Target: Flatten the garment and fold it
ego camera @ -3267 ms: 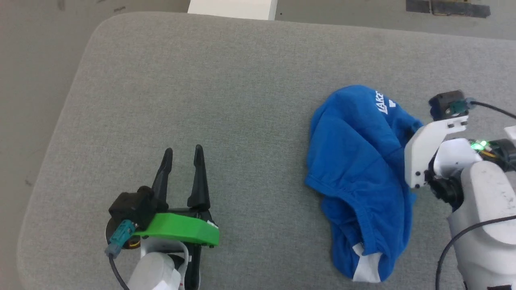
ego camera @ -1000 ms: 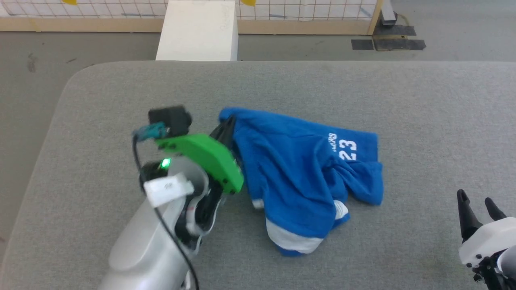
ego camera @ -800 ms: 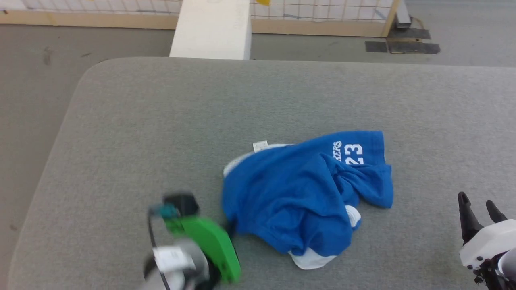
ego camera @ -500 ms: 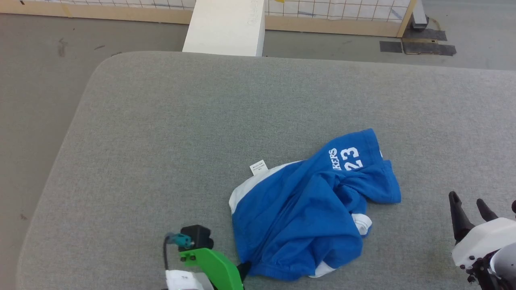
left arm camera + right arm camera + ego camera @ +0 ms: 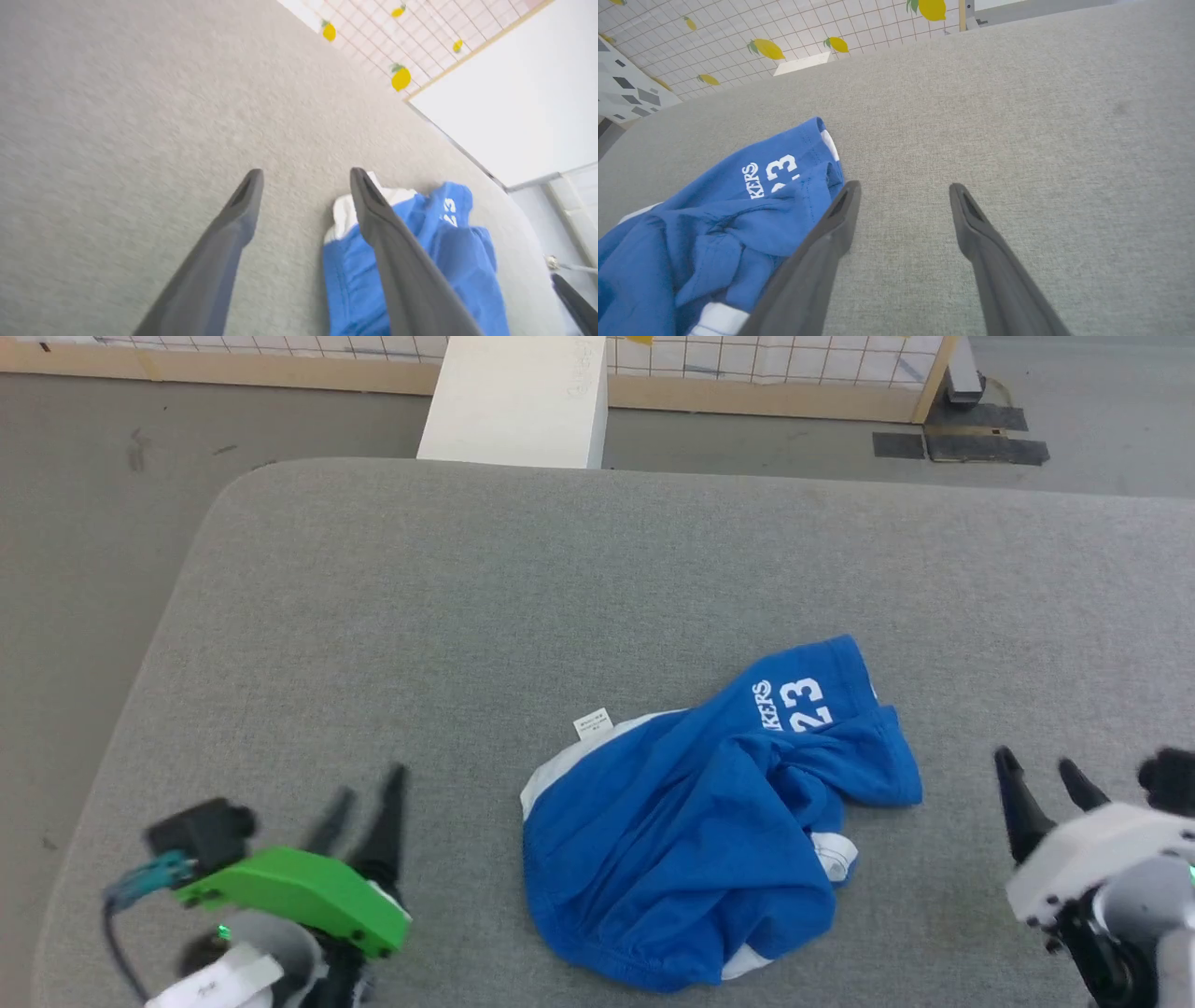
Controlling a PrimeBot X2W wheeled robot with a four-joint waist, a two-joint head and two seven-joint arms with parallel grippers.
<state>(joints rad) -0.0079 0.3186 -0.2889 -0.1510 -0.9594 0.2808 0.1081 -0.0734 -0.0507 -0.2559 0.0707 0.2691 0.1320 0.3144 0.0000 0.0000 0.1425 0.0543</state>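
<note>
left gripper (image 5: 372, 782), lower left: fingers parted, empty, apart from the cloth. centre: blue "23" jersey garment (image 5: 691, 840), crumpled on the grey padded table (image 5: 467, 616), white tag (image 5: 592, 723) at its upper-left edge. right gripper (image 5: 1033, 758), lower right: spread, empty, near the hem. risk: a pinch into bunched folds may catch several layers, dragging the heap rather than spreading it.

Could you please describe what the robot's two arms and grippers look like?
Both grippers have two long, dark, tapering fingers. The left gripper carries a bright green bracket, a black block with a teal plug and a dark cable. The right gripper has a white bracket on a pale grey forearm.
</note>
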